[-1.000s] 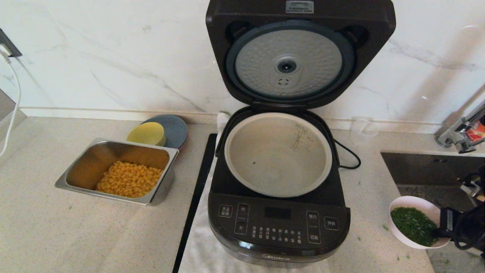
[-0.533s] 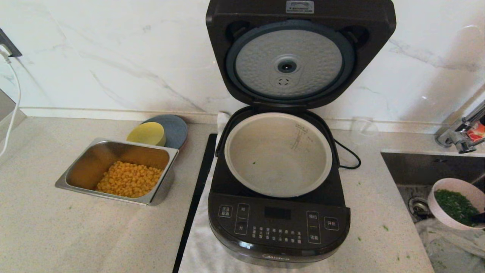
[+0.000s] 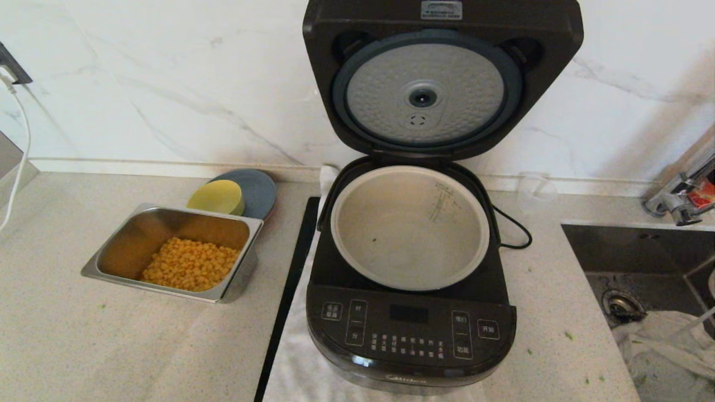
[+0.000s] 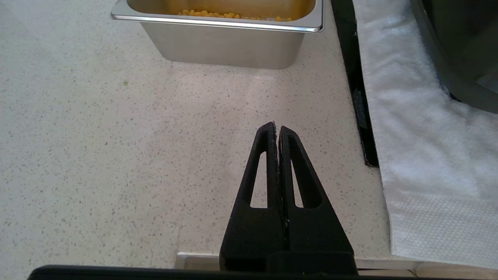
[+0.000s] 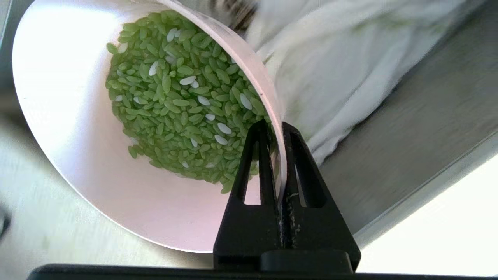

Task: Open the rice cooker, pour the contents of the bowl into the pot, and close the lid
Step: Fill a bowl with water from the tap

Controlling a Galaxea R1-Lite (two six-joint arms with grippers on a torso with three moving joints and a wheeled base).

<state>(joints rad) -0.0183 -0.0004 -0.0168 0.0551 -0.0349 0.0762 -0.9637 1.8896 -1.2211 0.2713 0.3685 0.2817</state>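
Observation:
The rice cooker (image 3: 410,329) stands mid-counter with its lid (image 3: 441,84) hinged fully up, the dimpled silver underside facing me. The pot (image 3: 357,223) sits inside, bare but for a dark speck. The white bowl (image 5: 78,155) shows only in the right wrist view, tilted above the sink and holding small green bits (image 5: 183,109) with a few white ones. My right gripper (image 5: 278,128) is shut on the bowl's rim, one finger inside and one outside. My left gripper (image 4: 277,128) is shut on nothing, low over the counter in front of the steel tray.
A steel tray (image 3: 111,262) of yellow corn sits left of the cooker, with a yellow dish (image 3: 217,196) on a grey plate (image 3: 260,187) behind it. A black strip (image 3: 290,285) and a white towel (image 3: 301,368) lie by the cooker. At the right are the sink (image 3: 642,245), a crumpled cloth (image 3: 659,346) and the tap (image 3: 678,195).
My right gripper has carried the bowl off the counter's right edge, up and rightward over the sink, out of the head view. The cooker and left arm have not moved.

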